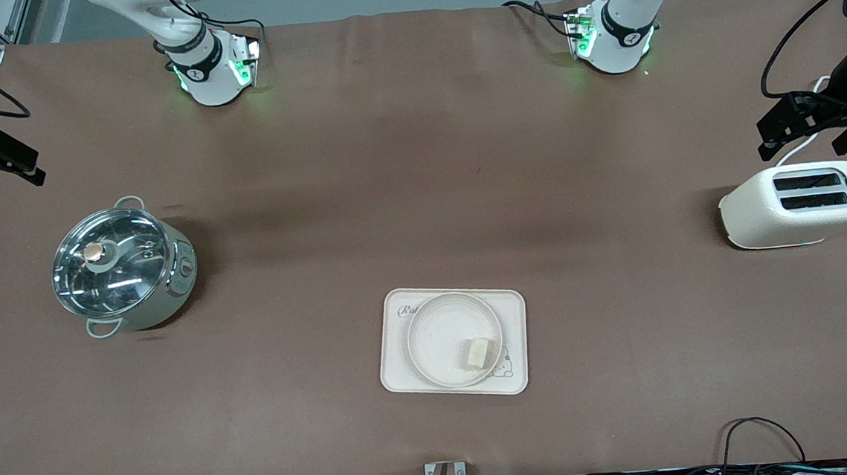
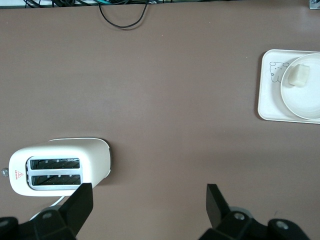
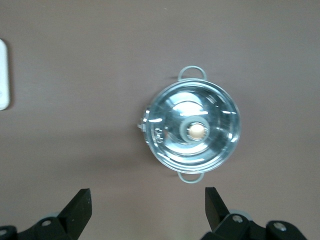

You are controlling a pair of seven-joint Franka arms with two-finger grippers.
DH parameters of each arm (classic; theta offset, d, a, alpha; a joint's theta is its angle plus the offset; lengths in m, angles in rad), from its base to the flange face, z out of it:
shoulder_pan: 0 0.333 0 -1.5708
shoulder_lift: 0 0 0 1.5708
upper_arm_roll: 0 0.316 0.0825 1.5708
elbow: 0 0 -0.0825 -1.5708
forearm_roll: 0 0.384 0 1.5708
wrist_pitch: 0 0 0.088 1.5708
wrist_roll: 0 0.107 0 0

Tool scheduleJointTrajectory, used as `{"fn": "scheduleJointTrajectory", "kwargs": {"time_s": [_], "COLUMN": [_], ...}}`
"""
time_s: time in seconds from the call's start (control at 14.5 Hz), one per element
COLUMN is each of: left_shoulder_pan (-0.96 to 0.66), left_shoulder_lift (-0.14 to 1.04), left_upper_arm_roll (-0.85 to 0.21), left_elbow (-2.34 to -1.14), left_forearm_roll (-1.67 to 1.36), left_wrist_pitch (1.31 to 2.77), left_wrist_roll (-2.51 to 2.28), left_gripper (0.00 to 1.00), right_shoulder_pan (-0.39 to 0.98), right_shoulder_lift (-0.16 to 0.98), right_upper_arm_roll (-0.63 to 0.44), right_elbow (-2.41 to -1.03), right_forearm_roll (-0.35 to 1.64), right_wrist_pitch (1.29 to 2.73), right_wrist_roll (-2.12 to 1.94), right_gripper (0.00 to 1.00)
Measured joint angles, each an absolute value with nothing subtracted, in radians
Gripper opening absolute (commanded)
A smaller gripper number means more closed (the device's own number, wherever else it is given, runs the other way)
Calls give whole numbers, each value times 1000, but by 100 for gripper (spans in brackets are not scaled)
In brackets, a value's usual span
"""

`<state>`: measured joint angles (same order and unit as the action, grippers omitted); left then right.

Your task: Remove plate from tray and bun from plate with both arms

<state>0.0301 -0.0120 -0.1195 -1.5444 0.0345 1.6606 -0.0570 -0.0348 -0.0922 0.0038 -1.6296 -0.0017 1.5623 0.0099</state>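
A brown mat [image 1: 420, 193] covers the whole table, with both arm bases glowing green along the top edge of the front view. Low in the centre of that view the plate [image 1: 441, 333] sits inside the rectangular tray [image 1: 394, 344], filling most of its width. The bun [image 1: 477, 352] lies in the plate, close to the rim nearest the front camera and toward the left arm's end, next to the tray's rabbit drawing. In the left wrist view the same group appears at the upper right edge, the bun [image 2: 300, 75] resting in the plate [image 2: 305, 100] on the tray [image 2: 267, 107].

The toaster [image 1: 797, 204] stands at the right of the front view, its two slots facing up. The left gripper [image 1: 796, 126] hangs over the table just above it in the frame, jaws spread wide and holding nothing; the toaster is at the lower left in the wrist view.

At the left of the front view sits a steel pot with a glass lid [image 1: 121, 268]. The right gripper [image 1: 8, 164] hovers at the far left edge, its fingers [image 3: 80, 205] likewise spread apart and empty, with the pot [image 3: 191, 129] in the middle of its view.
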Motion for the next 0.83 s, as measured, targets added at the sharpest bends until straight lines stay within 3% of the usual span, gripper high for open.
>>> {"fn": "scheduleJointTrajectory", "kwargs": {"time_s": [0.62, 0.83], "left_shoulder_pan": [15, 15], "left_shoulder_lift": [-9, -6], "left_upper_arm_roll": [-128, -127], "left_elbow": [-1542, -1542], "left_forearm_roll": [125, 127], "left_wrist_pitch": [1660, 1660], "left_wrist_roll": [-39, -35], "left_gripper": [100, 100], "right_shoulder_pan": [92, 163], "right_shoulder_lift": [68, 116], "right_upper_arm_roll": [15, 16], "right_elbow": [-1655, -1698], "right_forearm_roll": [101, 128], "right_wrist_pitch": [1746, 1884], "right_wrist_roll": [90, 184], "right_gripper": [100, 100]}}
